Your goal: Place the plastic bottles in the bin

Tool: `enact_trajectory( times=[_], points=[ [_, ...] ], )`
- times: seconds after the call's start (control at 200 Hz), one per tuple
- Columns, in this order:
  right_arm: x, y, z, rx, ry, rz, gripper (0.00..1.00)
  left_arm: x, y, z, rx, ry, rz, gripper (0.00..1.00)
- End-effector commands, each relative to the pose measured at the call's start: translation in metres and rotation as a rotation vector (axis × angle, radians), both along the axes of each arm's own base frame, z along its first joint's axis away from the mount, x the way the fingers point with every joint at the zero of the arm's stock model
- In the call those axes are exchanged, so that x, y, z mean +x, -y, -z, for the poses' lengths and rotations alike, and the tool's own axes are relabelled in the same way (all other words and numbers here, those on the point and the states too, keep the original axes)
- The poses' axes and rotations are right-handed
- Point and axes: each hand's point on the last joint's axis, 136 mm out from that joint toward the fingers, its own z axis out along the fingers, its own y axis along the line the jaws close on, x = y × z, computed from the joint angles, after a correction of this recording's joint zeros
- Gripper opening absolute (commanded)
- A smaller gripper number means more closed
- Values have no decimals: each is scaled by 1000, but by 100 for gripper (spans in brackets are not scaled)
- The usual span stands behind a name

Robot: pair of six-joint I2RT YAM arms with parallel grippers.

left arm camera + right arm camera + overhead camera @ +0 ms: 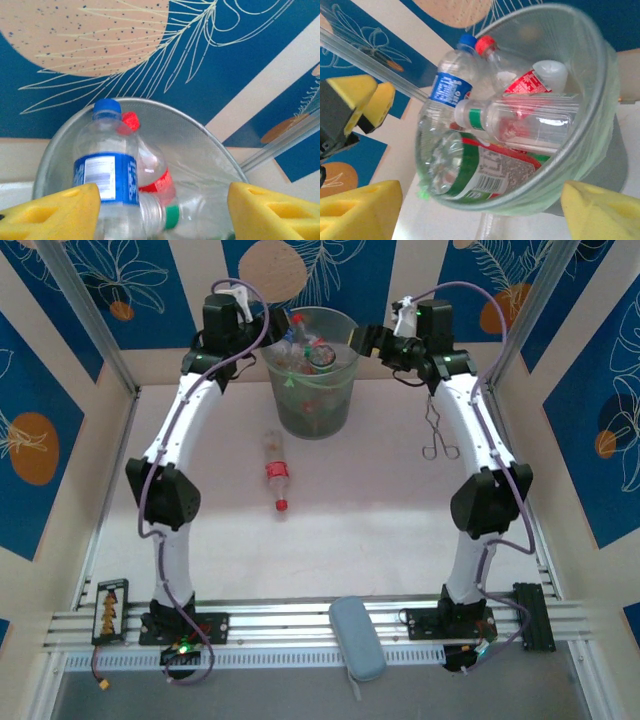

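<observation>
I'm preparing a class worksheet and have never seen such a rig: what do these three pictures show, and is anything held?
Two robot arms are bolted at a table's near edge. One picture looks down from above; the others come from a camera on each wrist, so the yellow wedges are that arm's fingers. The left gripper and right gripper are open at the bin, holding nothing. The bin holds several plastic bottles, one blue-labelled. On the table lie another bottle, wire tongs and a grey-blue pad.

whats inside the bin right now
In the bin: a blue-labelled bottle against the wall, a red-capped bottle beside it, a green-banded bottle lying across, and a green-and-red-labelled bottle on top. The pile hides the bin's floor and anything beneath.
</observation>
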Motion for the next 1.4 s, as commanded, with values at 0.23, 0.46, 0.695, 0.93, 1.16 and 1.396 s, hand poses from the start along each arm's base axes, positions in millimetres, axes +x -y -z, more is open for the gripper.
enact_trajectory(
  times=[0.23, 0.46, 0.695, 0.93, 1.16, 1.396],
  points=[
    [-50, 32, 6, -58, 18, 37, 93, -106, -65, 70, 39, -183, -155, 83],
    [-88, 46, 29, -97, -11, 58, 93, -160, -60, 202, -1, -475, -152, 89],
    [-119, 58, 59, -135, -65, 83, 93, -191, -25, 284, 72, -652, -80, 92],
    [-137, 58, 85, -124, -132, 69, 92, -194, 2, 310, 142, -702, -28, 80],
    [-143, 59, 91, -123, -134, 74, 92, -192, 3, 336, 189, -745, -47, 71],
    [-145, 60, 94, -131, -137, 74, 92, -188, 5, 353, 193, -762, -63, 68]
  ],
)
